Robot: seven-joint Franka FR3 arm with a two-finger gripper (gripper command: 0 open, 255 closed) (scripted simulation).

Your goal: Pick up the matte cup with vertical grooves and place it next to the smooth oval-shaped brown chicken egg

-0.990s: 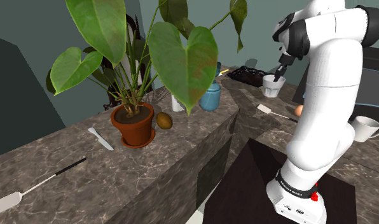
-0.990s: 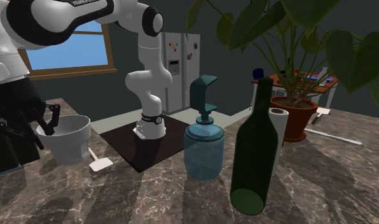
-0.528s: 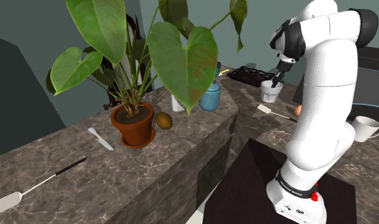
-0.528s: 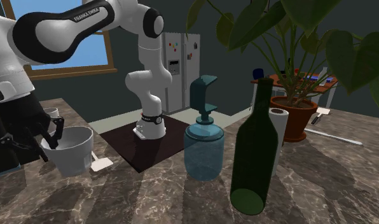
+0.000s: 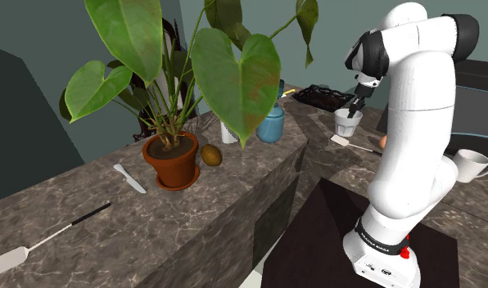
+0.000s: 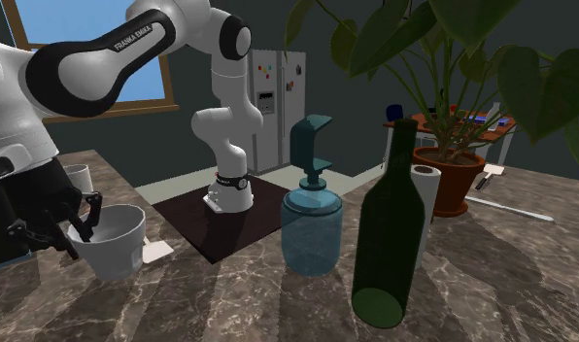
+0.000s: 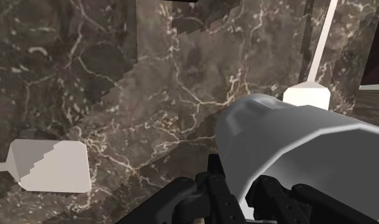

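I have the pincer clenched on the rim of the pale cup, one finger down inside it and the other against the outer wall. I read this as the carrying step: the cup is in my grasp and hangs directly beneath the pincer, low over the marble table. The egg, a small orange-brown shape, lies on the table off to the pincer's side nearer the arm's stand, near the cup but apart from it. A white spatula lies just under the cup, its handle running toward the egg. As I judge it, the next move is to bring the cup across toward the egg, clear of the spatula. Then I set it down upright just beside the egg without nudging it, since an egg will roll, and only then let go. Some things I cannot settle from here. The arm covers part of the egg, so its outline is cut off. I cannot tell whether the cup's base touches the table or rides just above it. The cup's wall is not plain, and I can make out vertical grooves. From the wrist camera the cup's body hides the table right beneath it.
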